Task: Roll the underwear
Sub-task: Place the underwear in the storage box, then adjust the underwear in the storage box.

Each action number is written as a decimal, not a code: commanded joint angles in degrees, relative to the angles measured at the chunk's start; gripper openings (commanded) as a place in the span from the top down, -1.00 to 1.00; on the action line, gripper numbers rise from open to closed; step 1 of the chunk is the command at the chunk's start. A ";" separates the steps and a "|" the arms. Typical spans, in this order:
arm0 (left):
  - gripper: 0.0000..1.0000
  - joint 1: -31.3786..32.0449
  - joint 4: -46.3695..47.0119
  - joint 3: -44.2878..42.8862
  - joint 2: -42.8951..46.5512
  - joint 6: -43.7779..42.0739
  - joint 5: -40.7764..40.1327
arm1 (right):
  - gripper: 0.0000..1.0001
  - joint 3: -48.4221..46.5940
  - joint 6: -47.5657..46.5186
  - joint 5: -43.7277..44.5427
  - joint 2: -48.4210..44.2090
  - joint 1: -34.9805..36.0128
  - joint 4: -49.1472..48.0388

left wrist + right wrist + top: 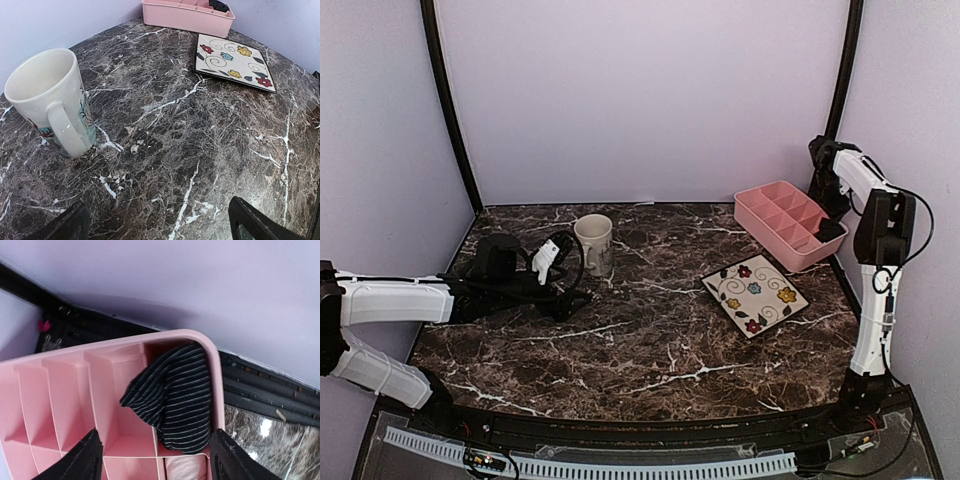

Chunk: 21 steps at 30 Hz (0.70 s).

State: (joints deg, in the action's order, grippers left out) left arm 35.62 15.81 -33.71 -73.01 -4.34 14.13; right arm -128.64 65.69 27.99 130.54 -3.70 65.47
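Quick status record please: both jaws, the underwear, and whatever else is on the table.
left jaws: open, empty, low beside the mug
right jaws: open, over the pink organizer, at its corner compartment
black striped underwear: bunched in that corner compartment, not gripped
pale pink garment: in the adjoining compartment, mostly out of frame
flowered plate: flat on the marble table, near the organizer

Bright, soft and even in all three views. Leaves only faint shadow beside the cream ceramic mug (pixel 593 243) and a pale sheen on the dark white-veined marble tabletop (pixel 165 100). Bows lines toward the left wrist view's edges. Darkens the lilac wall (pixel 150 315) above the pink plastic divided tray (pixel 65 390); keeps the black striped cloth (pixel 175 400) sharp.
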 commanded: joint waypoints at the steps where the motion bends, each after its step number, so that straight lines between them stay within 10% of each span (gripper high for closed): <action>1: -0.98 -0.02 1.27 0.74 2.05 -0.63 0.64 | -0.33 0.92 -5.14 -1.91 -2.74 0.05 -6.99; 21: -0.98 -0.02 0.86 0.44 1.30 -0.44 -0.11 | -0.52 -0.74 -4.87 -10.20 4.10 -2.73 -10.80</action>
State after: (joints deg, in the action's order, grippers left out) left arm 35.62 15.84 -33.69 -72.34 -4.32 14.06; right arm -128.55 59.48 19.81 132.73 -6.07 55.83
